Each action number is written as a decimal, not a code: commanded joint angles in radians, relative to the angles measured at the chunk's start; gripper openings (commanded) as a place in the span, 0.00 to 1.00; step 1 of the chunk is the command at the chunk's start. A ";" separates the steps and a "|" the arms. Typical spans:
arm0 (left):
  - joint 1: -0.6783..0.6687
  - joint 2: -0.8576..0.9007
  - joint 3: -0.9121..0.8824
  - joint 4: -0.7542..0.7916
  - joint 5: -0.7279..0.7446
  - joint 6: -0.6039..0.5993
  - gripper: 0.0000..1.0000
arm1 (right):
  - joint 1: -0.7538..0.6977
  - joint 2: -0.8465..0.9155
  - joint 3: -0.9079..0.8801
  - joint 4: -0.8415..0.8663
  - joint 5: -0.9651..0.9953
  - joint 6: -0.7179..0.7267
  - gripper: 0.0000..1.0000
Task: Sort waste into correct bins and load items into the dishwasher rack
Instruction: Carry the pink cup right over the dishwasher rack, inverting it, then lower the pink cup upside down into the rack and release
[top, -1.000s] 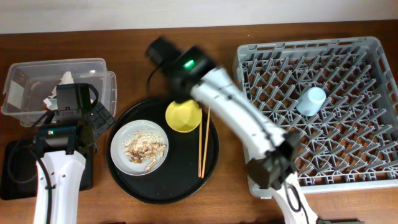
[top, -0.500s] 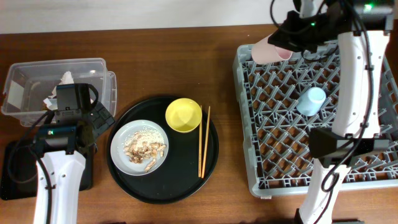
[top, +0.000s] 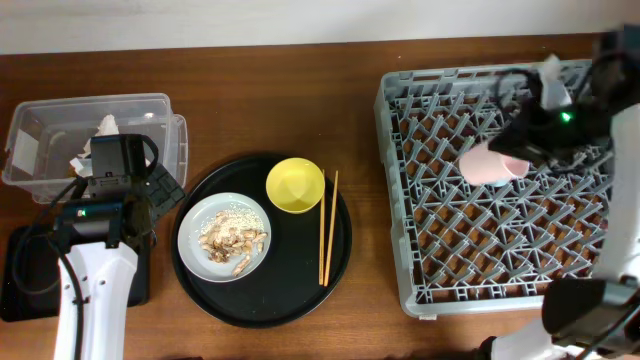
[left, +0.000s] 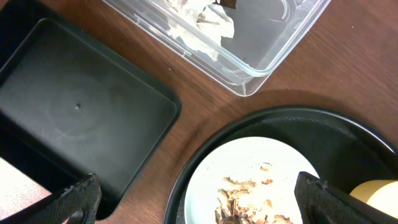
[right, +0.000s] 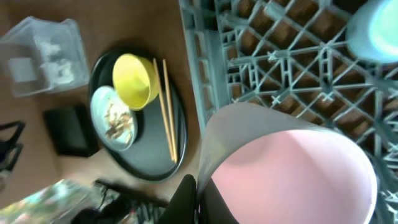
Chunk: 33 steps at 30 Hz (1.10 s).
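Brown wooden tabletop lies under everything. Right gripper (top: 514, 158) fingers (right: 188, 198) are pinched tight on the rim of the small pink cup (top: 485, 166), holding it on its side over the dishwasher rack (top: 398, 215), just 11 o'clock of centre, near the light-blue cup (right: 375, 30). Left gripper (left: 202, 202) is spread wide and empty left of the plate (top: 224, 237), just beyond the 9 o'clock rim of the round black tray (top: 300, 295). The yellow bowl (top: 295, 186) sits at 12.

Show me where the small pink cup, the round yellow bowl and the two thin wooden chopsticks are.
small pink cup (top: 488, 166), overhead view, on its side wall.
round yellow bowl (top: 295, 186), overhead view, on its inner bottom.
two thin wooden chopsticks (top: 325, 240), overhead view, about mid-length.
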 joint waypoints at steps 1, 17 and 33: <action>0.004 -0.011 0.012 -0.001 0.000 -0.006 0.99 | -0.124 0.017 -0.140 -0.006 -0.252 -0.240 0.04; 0.004 -0.011 0.012 -0.001 0.000 -0.006 0.99 | -0.348 0.140 -0.547 0.099 -0.438 -0.464 0.04; 0.004 -0.011 0.012 -0.001 0.000 -0.006 0.99 | -0.393 0.181 -0.547 0.114 -0.197 -0.323 0.04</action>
